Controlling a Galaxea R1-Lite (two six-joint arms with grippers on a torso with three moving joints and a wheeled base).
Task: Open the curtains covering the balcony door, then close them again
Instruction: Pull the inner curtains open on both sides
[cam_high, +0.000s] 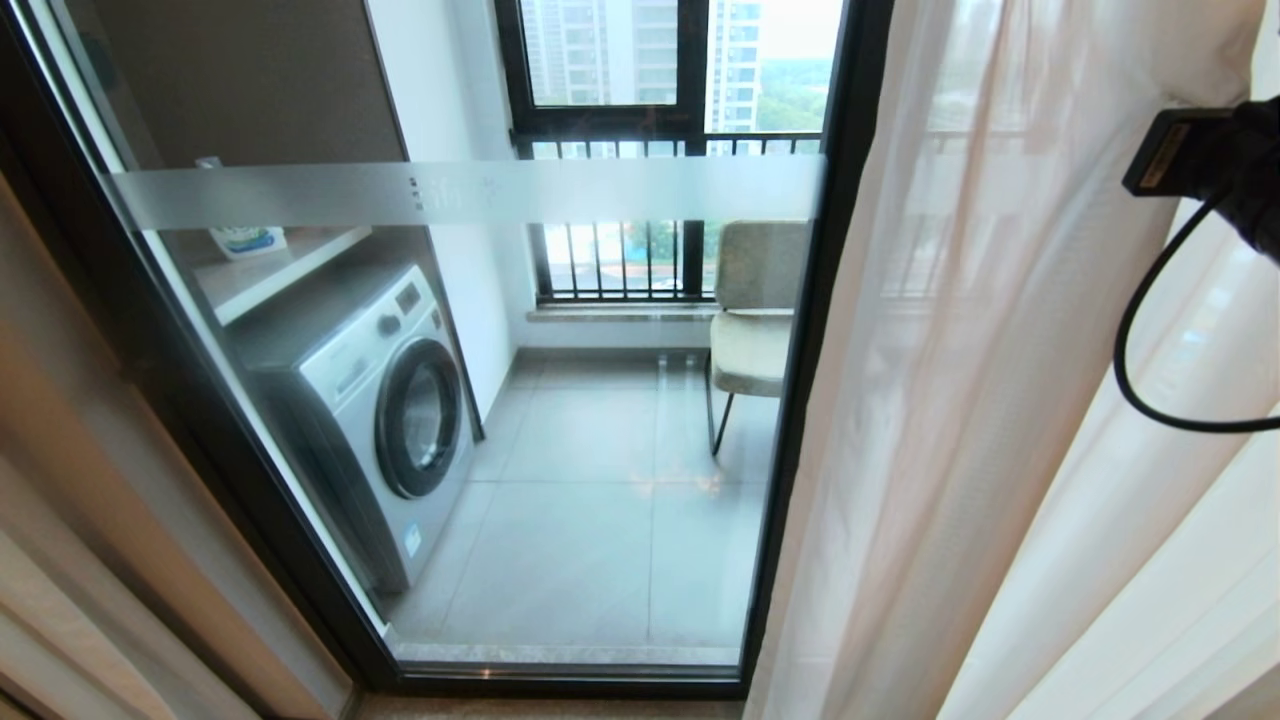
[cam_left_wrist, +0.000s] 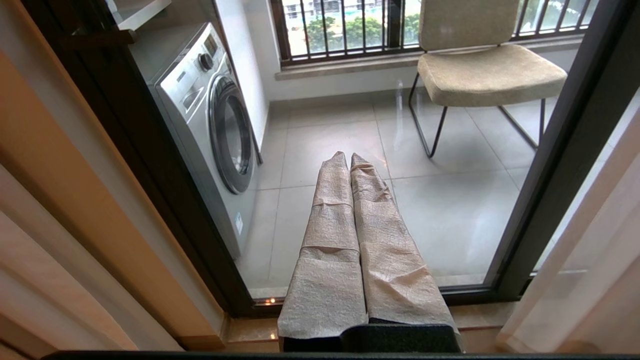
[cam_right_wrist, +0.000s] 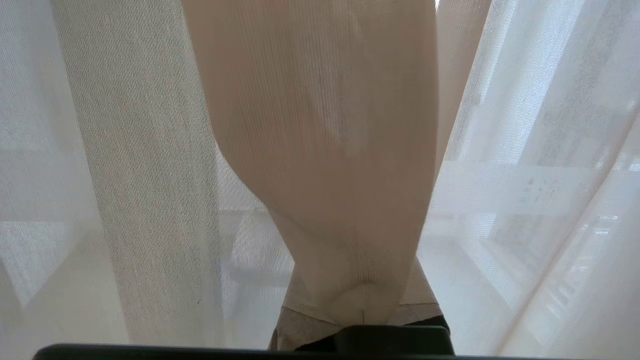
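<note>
Head view: balcony door fills centre and left of frame, glass uncovered, frosted band across its upper part. Sheer white curtain hangs bunched along the right side, past the door's black frame. Right arm's wrist pokes in at upper right, against the sheer. Washing machine lower left behind glass, chair centre right. Left wrist view: left gripper low centre, paper-wrapped fingers pressed together, holding nothing, pointing at the door glass. Right wrist view: right gripper at lower centre, draped under sheer fabric; jaws closed on the cloth.
</note>
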